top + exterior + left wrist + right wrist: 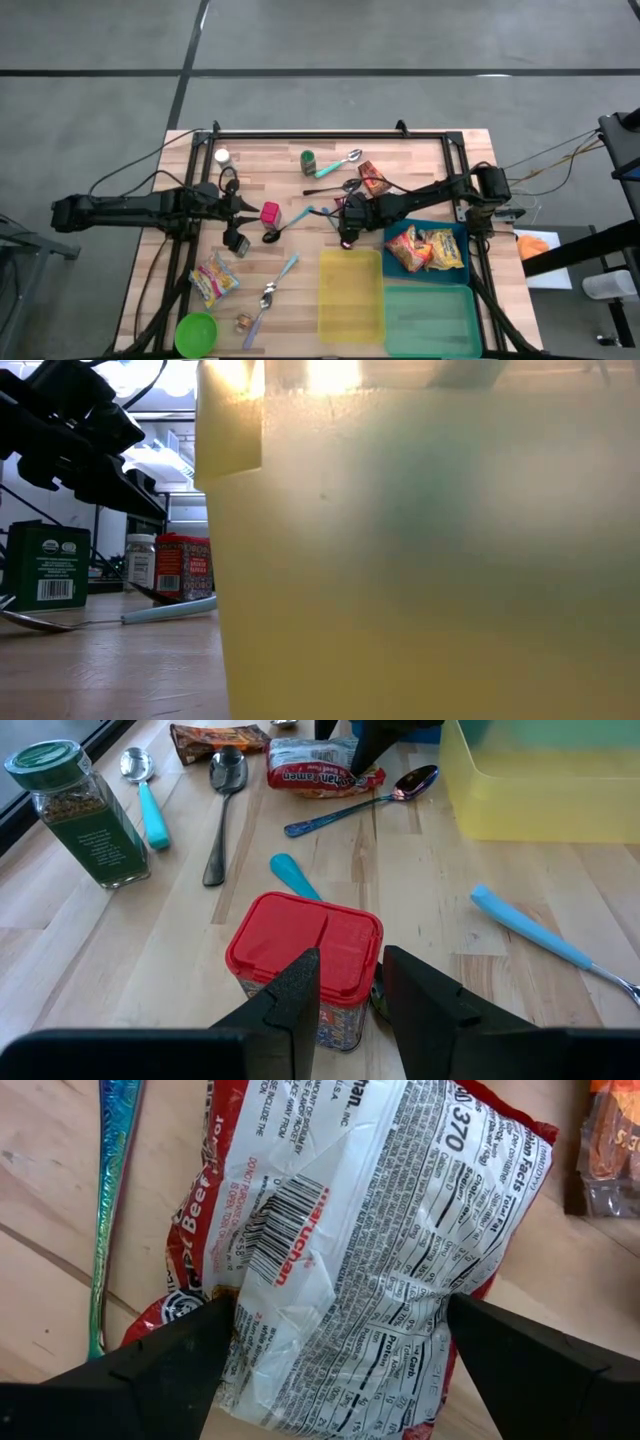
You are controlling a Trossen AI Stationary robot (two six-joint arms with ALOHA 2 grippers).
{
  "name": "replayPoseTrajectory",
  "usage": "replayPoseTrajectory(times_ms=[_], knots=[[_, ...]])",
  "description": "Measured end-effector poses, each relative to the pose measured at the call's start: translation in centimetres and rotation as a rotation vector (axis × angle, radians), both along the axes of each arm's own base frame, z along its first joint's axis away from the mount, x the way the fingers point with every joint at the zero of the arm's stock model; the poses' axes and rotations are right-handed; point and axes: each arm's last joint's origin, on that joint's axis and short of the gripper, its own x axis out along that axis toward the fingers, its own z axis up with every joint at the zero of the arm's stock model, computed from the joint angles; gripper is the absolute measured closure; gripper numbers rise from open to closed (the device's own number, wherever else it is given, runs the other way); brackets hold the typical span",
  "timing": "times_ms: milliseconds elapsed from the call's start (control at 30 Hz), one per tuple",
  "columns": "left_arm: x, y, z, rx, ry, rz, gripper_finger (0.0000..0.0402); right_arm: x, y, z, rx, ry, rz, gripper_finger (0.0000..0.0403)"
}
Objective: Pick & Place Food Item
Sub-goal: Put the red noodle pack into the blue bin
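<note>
Ramen packet (340, 1250) lies flat on the bench (300, 250), right pincer (335, 1345) wide, straddling it: grasp step. Next, I judge: close, lift, carry to bin. Farther off, left pincer (350, 995) narrow behind red-lidded jar (305, 955).

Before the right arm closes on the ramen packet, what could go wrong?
1. The right gripper straddles the ramen packet with jaws wide; the slick, crinkled wrapper may slip or crush.
2. An iridescent spoon lies right beside the packet and could be knocked.
3. The left gripper hovers near the red-lidded jar, possibly toppling it.
</note>
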Motion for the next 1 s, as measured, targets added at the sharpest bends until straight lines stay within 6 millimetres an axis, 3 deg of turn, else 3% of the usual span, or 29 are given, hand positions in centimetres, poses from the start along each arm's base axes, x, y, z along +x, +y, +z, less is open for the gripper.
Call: replayPoseTrajectory(times_ms=[133,533,1000], knots=[[0.0,0.0,0.0,0.0,0.0,0.0,0.0286,0.0,0.0,0.0,0.002,0.001,0.003,0.0045],[0.0,0.0,0.01,0.001,-0.001,0.0,0.0286,-0.03,-0.02,-0.04,-0.003,0.015,0.039,0.017],[0.0,0.0,0.0,0.002,0.0,-0.001,0.0286,0.56,-0.1,0.6,-0.007,0.015,0.103,0.0235]])
